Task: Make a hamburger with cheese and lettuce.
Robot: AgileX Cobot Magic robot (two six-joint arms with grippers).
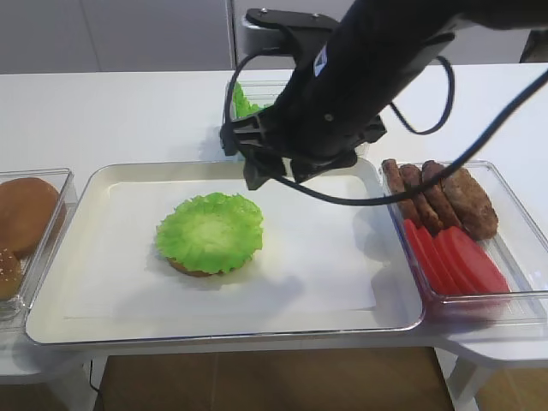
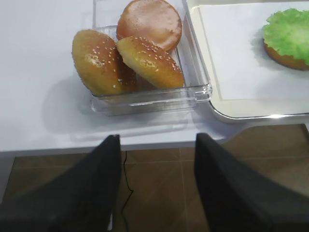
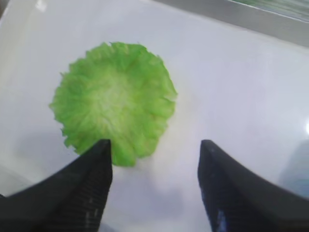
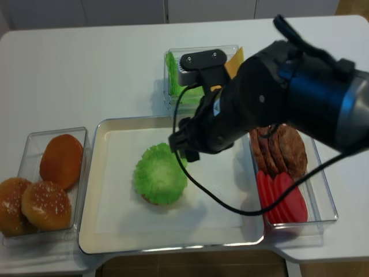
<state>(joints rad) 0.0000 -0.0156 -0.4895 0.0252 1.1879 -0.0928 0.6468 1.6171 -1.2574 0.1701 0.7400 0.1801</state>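
The hamburger is a flat bun half [image 1: 190,268] on the white tray, covered by a ruffled green lettuce leaf [image 1: 210,231]. The leaf also shows in the right wrist view [image 3: 116,99] and in the left wrist view [image 2: 288,31]. My right gripper [image 3: 154,159] is open and empty, hovering above the tray just right of the leaf [image 4: 183,149]. The cheese shows only as a yellow corner [image 4: 234,59] in the back box, mostly hidden behind the arm. My left gripper [image 2: 157,159] is open and empty, off the table's front edge over the floor.
The tray's rim [image 1: 86,321] runs along the table front. A clear box of brown domed buns [image 2: 130,53] stands left of it. A clear box at the right holds brown patties [image 1: 454,201] and red tomato slices [image 1: 458,261]. Spare lettuce [image 1: 244,101] sits in the back box.
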